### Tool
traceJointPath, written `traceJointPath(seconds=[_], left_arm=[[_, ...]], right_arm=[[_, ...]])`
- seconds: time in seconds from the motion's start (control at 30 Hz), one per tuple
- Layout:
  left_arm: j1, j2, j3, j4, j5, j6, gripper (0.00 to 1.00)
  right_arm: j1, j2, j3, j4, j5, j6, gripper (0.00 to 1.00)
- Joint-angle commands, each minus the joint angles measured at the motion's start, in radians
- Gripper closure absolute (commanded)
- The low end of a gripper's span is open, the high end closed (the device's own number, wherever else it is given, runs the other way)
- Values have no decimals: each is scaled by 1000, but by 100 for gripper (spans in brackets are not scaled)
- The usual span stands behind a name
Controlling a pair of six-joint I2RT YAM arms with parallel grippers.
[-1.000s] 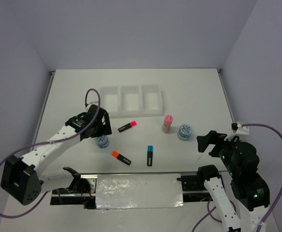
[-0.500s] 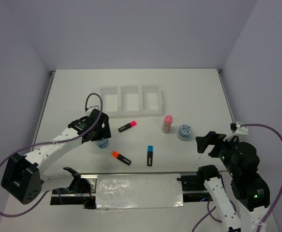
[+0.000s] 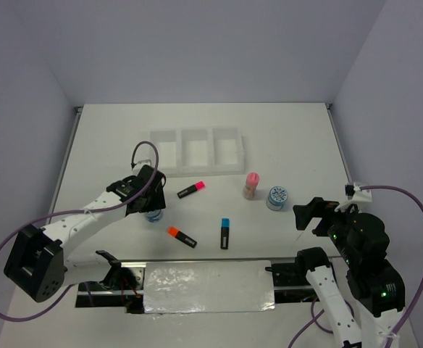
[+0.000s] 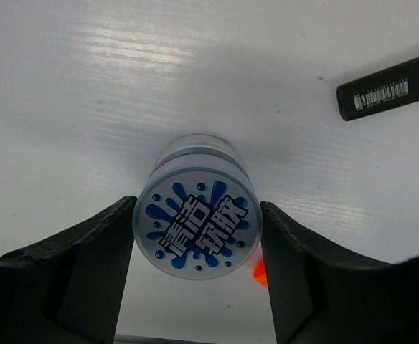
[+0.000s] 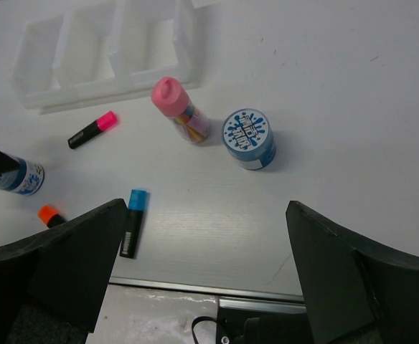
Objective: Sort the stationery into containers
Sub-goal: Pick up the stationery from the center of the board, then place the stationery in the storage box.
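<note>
My left gripper is down at the table, its fingers pressed against both sides of a round blue-and-white jar that stands on the table. My right gripper is open and empty, hovering near the front right. The second jar and the tan pink-capped cylinder stand ahead of it. The pink-capped marker, orange-capped marker and blue-capped marker lie on the table. The white three-compartment tray is empty.
A shiny metal strip runs along the table's near edge between the arm bases. Grey walls close in the back and both sides. The left arm's purple cable loops up near the tray's left end.
My left gripper has come down and slightly toward the near edge, settling around the left jar. The right arm has not moved.
</note>
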Motion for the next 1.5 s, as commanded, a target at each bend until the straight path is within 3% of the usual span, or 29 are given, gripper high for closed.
traceJointPath(seconds=[0.0, 0.03, 0.07, 0.1, 0.13, 0.3, 0.43, 0.87, 1.07, 1.47], left_arm=[[-3, 23, -4, 16, 1, -5, 31], [-2, 27, -7, 23, 9, 3, 65], [-3, 25, -4, 19, 6, -2, 84], [-5, 19, 9, 8, 1, -6, 97], [-6, 10, 18, -10, -4, -6, 100], [-17, -70, 174, -90, -36, 21, 100], [-16, -23, 361, -150, -111, 67, 100], [136, 502, 952, -144, -151, 213, 100], [223, 638, 984, -66, -45, 225, 100], [231, 740, 989, 46, 19, 232, 100]], right_arm=[[9, -3, 2, 52, -6, -19, 0], [10, -3, 2, 54, -6, -19, 0], [10, -4, -2, 55, -6, -19, 0], [10, -4, -2, 54, -6, -16, 0], [10, -6, -4, 54, -6, -16, 0], [10, -1, -4, 60, -6, -17, 0], [10, 10, 1, 63, -6, -19, 0], [35, 13, 7, 58, -22, -22, 0], [53, 14, -45, 86, -37, -19, 0], [72, 62, -36, 92, -32, -23, 0]])
